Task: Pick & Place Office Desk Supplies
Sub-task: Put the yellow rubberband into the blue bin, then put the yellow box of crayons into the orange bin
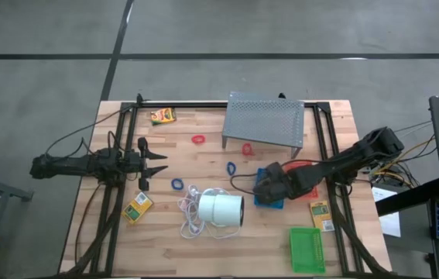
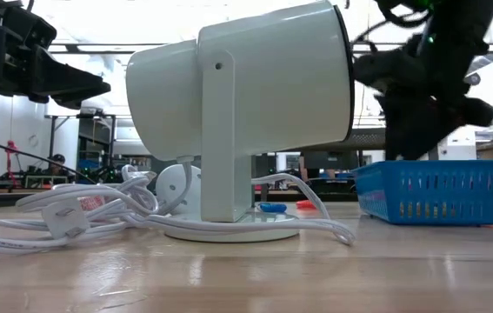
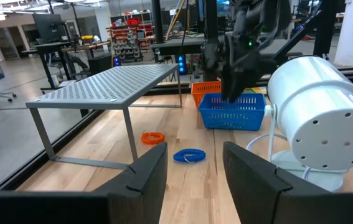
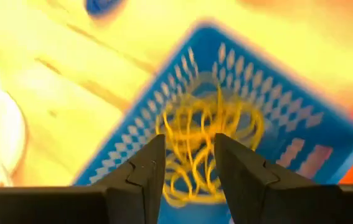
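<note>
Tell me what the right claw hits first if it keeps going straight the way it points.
Most likely the tan rubber bands lying in the blue tray: the right claw, open, points straight down at them. How far off they are is unclear.

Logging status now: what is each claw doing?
Left claw: open, empty.
Right claw: open above rubber bands in the blue tray.

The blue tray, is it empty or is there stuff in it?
Not empty. The right wrist view shows a tangle of tan rubber bands lying inside the blue tray, right below the right gripper's open fingers.
</note>
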Robot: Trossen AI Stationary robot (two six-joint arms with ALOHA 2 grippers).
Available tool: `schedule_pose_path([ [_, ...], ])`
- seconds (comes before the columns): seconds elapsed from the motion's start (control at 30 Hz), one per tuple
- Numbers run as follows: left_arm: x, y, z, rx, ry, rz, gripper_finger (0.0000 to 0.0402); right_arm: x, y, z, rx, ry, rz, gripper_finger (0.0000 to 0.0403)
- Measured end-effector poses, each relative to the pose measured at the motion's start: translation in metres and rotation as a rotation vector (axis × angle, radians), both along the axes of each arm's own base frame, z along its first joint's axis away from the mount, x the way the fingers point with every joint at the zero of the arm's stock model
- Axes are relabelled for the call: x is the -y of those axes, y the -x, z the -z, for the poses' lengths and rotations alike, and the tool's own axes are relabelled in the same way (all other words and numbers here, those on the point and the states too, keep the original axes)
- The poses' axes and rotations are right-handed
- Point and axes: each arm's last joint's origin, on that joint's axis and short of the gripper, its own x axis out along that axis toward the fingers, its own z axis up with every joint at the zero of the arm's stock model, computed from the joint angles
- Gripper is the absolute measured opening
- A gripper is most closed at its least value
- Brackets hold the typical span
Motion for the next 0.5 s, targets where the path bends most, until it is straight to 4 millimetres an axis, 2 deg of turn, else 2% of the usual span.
schedule_pose_path([
  [0.17, 0.000, 0.000, 0.000, 0.000, 0.000, 0.000, 0.0159, -0.007, -0.007, -0.019, 0.069, 0.147, -0.058, 0.0137],
  [0.5, 0.000, 0.000, 0.000, 0.000, 0.000, 0.000, 0.0159, -0.022, -0.007, -0.044, 0.147, 0.290, -0.155, 0.0137],
])
